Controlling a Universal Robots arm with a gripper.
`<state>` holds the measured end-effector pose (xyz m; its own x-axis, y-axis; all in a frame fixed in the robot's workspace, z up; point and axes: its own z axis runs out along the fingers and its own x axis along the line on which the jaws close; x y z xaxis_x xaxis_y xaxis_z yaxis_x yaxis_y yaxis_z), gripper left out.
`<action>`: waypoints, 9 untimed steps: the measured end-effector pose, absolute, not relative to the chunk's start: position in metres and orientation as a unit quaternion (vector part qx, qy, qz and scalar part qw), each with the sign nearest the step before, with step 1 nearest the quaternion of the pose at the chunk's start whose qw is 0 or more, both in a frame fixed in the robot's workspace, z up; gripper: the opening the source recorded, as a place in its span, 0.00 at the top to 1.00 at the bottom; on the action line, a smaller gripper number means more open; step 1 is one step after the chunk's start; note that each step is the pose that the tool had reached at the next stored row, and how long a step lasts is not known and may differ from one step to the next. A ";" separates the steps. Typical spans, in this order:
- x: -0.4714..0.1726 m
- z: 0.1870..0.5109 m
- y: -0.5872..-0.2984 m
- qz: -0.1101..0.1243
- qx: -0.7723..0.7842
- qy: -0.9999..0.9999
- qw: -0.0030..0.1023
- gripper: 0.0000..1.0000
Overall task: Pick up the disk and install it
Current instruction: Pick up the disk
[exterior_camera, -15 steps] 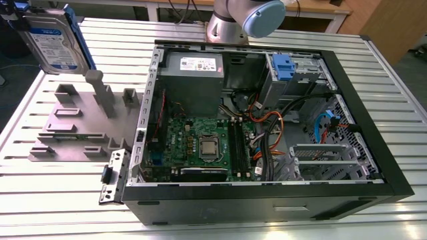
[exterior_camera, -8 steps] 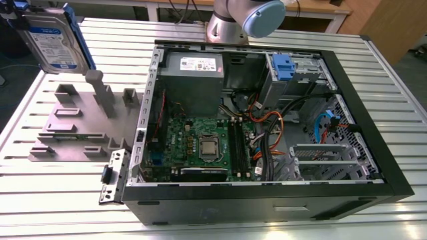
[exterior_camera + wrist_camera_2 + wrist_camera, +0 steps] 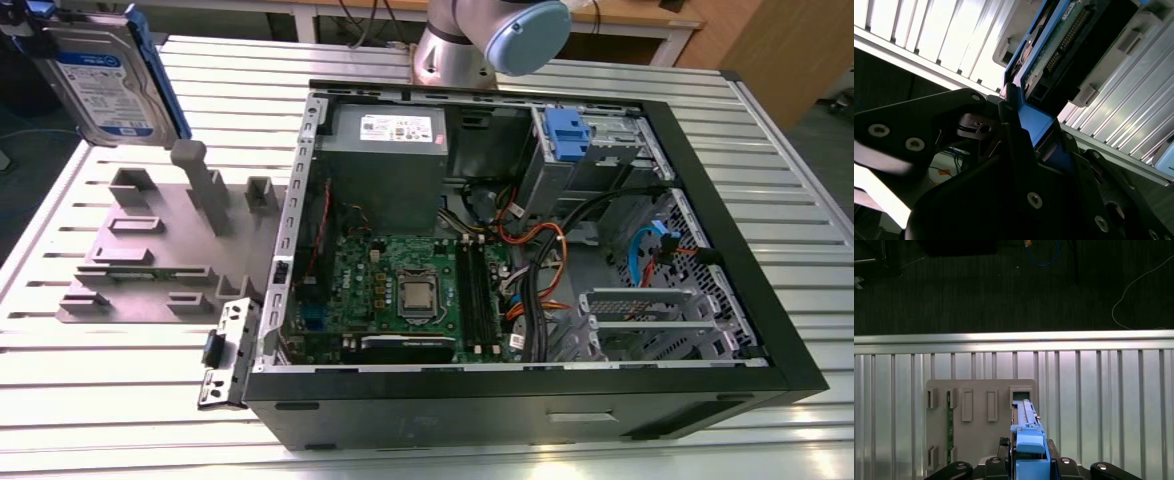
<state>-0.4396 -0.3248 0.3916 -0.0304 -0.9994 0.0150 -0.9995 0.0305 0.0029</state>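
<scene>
Disk (image 3: pixel 104 75) is clear of the bench (image 3: pixel 107 400) and hangs label-out at the exterior view's far left, above and behind the grey holder (image 3: pixel 154 245). Pincer (image 3: pixel 1036 125) is clamped on it: in the second wrist view the dark fingers (image 3: pixel 1011 125) sit to either side of the blue rail at the disk's near end, with the circuit-board face and connector row running away beyond them. In the first wrist view the disk is edge-on, blue rail toward the camera, over the holder, and a square socket (image 3: pixel 1023 394) in the holder lies bare just past its tip. Nothing touches the disk except the pincer. Judgement: the pick-up is done and the grip looks square on the rail. The install is not done. The open case (image 3: pixel 534 410) lies on its side mid-bench, well apart from the disk, and the drive bay (image 3: pixel 607 150) with its blue bracket, at the far corner beside the power supply (image 3: pixel 380 160), holds no such disk that I can make out. Whether that bay is the intended seat cannot be told from here.
</scene>
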 end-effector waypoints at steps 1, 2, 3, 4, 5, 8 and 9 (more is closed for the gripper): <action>-0.440 0.392 -0.325 0.004 0.696 -0.718 0.006 0.64; -0.440 0.392 -0.325 0.004 0.696 -0.718 0.006 0.64; -0.440 0.392 -0.325 0.004 0.696 -0.718 0.006 0.64; -0.440 0.392 -0.325 0.004 0.696 -0.718 0.006 0.64; -0.440 0.393 -0.325 0.004 0.696 -0.718 0.006 0.64; -0.440 0.394 -0.325 0.004 0.696 -0.718 0.006 0.64; -0.440 0.395 -0.325 0.004 0.696 -0.718 0.006 0.64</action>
<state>-0.4396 -0.3248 0.3949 -0.0304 -0.9994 0.0151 -0.9995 0.0304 0.0029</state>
